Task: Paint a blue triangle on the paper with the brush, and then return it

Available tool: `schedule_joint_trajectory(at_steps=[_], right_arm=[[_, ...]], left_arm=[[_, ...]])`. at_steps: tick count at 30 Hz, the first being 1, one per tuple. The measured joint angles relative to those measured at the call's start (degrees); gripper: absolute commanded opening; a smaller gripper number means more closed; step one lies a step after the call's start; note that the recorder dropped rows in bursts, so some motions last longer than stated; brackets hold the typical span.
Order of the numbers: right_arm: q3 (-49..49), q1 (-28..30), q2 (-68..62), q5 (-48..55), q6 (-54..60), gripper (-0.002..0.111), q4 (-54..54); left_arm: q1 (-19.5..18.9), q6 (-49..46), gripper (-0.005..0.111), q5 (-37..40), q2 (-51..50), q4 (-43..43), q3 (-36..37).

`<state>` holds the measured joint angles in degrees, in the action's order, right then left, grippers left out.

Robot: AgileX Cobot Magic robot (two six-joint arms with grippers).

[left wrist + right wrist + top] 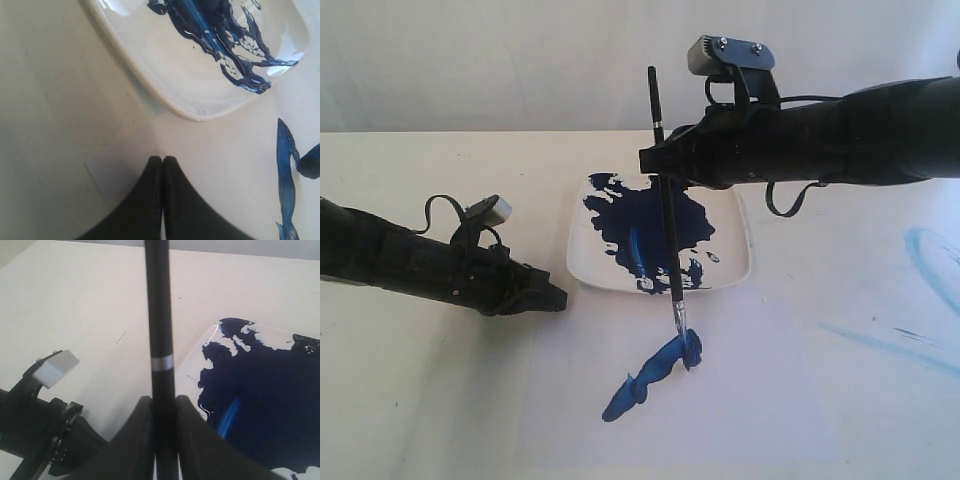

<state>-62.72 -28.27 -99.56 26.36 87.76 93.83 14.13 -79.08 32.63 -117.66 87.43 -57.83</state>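
Observation:
The brush (666,205) stands nearly upright over the plate's front edge, and its blue tip (686,348) touches the paper (760,410). My right gripper (658,160) is shut on its black handle (159,315), below the thin silver band (162,362). From the tip, one thick dark-blue stroke (650,378) runs down-left across the paper; no triangle outline is in view. My left gripper (560,297) is shut and empty, low at the paper's left side, its fingertips (155,160) pressed together short of the plate rim (150,85). The stroke (286,165) also shows there.
The square white plate (745,262) holding a navy paint splash (650,225) sits just behind the paper. Faint light-blue streaks (930,262) mark the table at the right. The left arm (45,432) lies on the table left of the plate.

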Motion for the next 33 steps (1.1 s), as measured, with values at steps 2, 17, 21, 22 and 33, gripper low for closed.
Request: schedule_joint_trajectory(at_steps=[2,17,21,22,33], right_arm=[[0.00,0.00,0.10,-0.42,-0.09,0.000,0.00],[0.00,0.00,9.02,-4.90,-13.59,0.000,-15.38],[0.00,0.00,10.57,-8.72,-28.93,0.000,-29.87],[0.00,0.00,10.82,-9.24,-32.20,0.000,-32.78],[0.00,-6.27,11.29,-20.76,-69.43,0.000,-66.92]], left_arm=[[0.00,0.00,0.000,0.00,0.00,0.00,0.00],[0.00,0.00,0.000,0.00,0.00,0.00,0.00],[0.00,0.00,0.000,0.00,0.00,0.00,0.00],[0.00,0.00,0.000,0.00,0.00,0.00,0.00],[0.00,0.00,0.000,0.00,0.00,0.00,0.00]])
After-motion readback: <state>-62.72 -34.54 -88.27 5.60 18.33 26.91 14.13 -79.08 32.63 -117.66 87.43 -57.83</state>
